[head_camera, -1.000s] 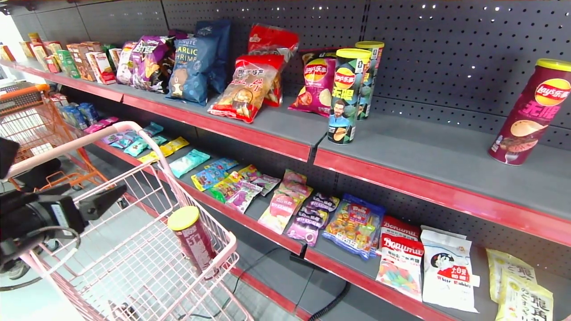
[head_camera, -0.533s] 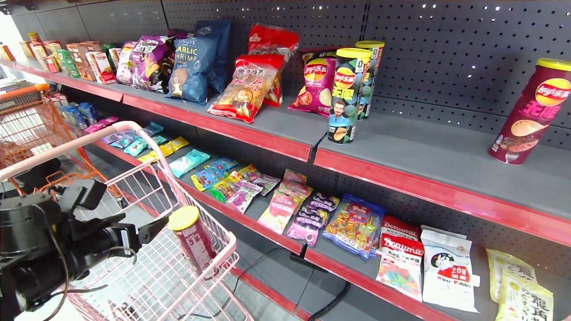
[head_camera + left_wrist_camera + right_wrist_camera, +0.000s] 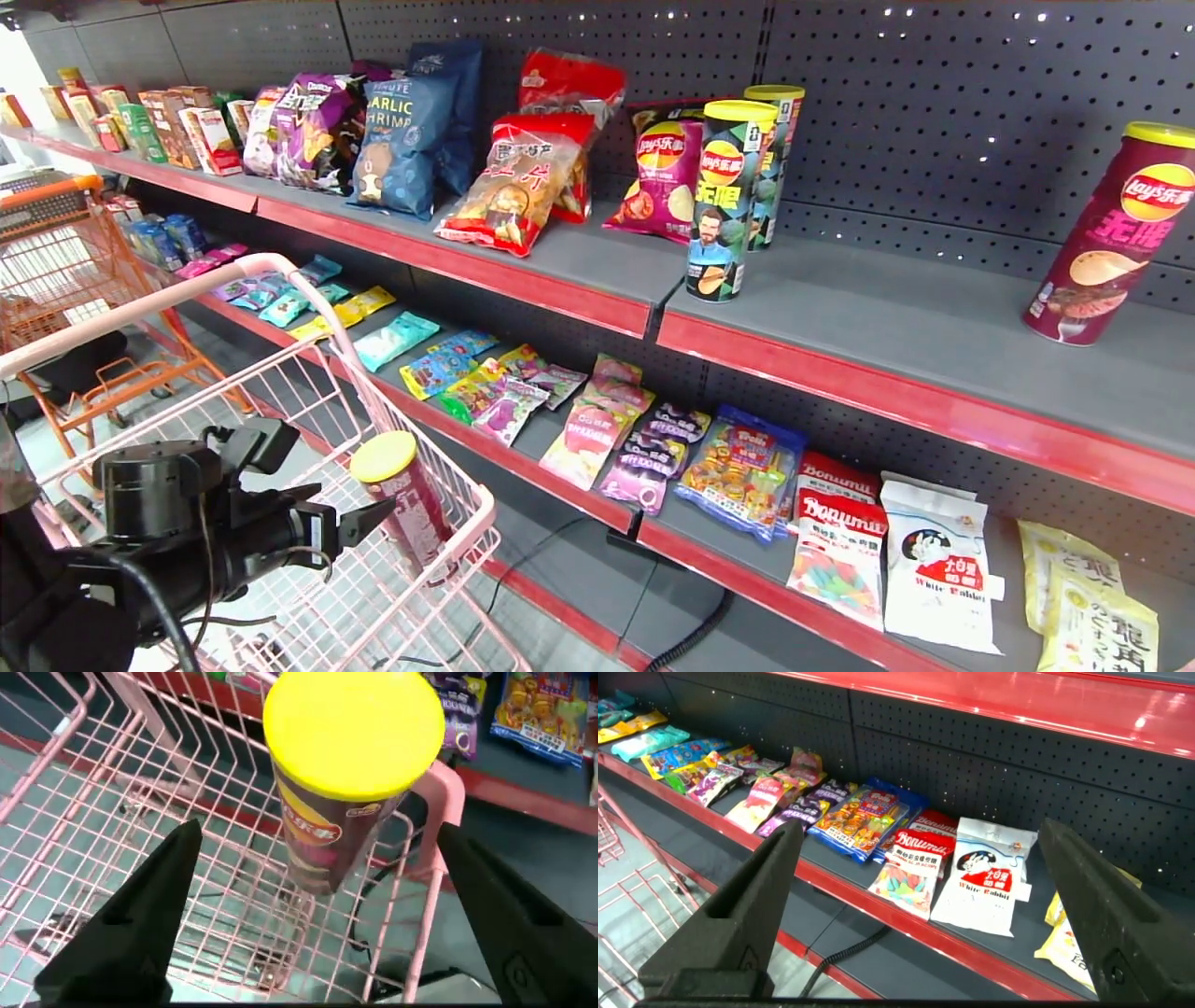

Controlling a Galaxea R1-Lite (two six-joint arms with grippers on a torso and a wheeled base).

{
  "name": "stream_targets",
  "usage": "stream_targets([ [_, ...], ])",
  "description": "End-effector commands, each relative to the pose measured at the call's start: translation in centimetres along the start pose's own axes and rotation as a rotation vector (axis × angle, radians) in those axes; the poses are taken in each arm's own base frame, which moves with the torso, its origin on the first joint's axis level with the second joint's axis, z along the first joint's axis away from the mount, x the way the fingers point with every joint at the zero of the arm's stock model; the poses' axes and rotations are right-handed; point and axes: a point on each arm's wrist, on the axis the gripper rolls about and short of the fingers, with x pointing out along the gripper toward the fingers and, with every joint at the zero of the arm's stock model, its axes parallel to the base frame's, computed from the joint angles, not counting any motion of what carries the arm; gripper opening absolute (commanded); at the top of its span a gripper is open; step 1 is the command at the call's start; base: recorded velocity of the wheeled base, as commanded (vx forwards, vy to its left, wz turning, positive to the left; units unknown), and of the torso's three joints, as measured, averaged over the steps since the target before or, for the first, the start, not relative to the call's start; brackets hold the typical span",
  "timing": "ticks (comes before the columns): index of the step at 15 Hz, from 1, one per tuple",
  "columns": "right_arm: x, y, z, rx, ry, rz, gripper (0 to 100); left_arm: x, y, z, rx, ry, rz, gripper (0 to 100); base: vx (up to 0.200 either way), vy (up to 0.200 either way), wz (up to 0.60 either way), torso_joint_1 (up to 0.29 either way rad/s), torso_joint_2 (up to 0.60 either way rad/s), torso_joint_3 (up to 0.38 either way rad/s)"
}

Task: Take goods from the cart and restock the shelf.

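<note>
A maroon chip can (image 3: 403,504) with a yellow lid stands upright in the front corner of the pink wire cart (image 3: 280,373). My left gripper (image 3: 362,519) hangs open inside the cart, just left of the can and level with its upper part. In the left wrist view the can (image 3: 341,803) stands ahead of the spread fingers (image 3: 131,919) of that gripper (image 3: 313,924), untouched. My right gripper (image 3: 915,924) is open and holds nothing, in front of the lower shelf (image 3: 878,905) of candy bags. A matching maroon can (image 3: 1106,238) stands on the upper shelf (image 3: 887,327) at the right.
Two green chip cans (image 3: 733,196) and several snack bags (image 3: 513,187) fill the upper shelf's left and middle. Bare shelf lies between the green cans and the maroon can. An orange cart (image 3: 65,252) stands at far left. A black cable (image 3: 691,635) trails on the floor.
My left arm has swung down and to the right inside the cart, bringing its open gripper close beside the can. The can and shelf goods have not moved.
</note>
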Motion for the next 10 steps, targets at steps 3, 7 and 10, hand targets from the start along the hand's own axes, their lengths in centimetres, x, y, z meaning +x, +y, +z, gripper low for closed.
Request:
stream_targets([
  [3, 0.0, 0.0, 0.0, -0.001, 0.0, 0.0, 100, 2.1, 0.6, -1.2, 0.011, 0.008, -0.013, 100, 0.0, 0.0, 0.0, 0.0, 0.0, 0.0],
  [7, 0.0, 0.0, 0.0, -0.001, 0.001, 0.0, 100, 3.7, 0.7, -1.8, 0.042, -0.04, -0.059, 100, 0.0, 0.0, 0.0, 0.0, 0.0, 0.0],
  [10, 0.0, 0.0, 0.0, -0.001, 0.001, 0.0, 100, 4.6, 0.8, -2.0, 0.044, -0.047, -0.1, 100, 0.0, 0.0, 0.0, 0.0, 0.0, 0.0],
])
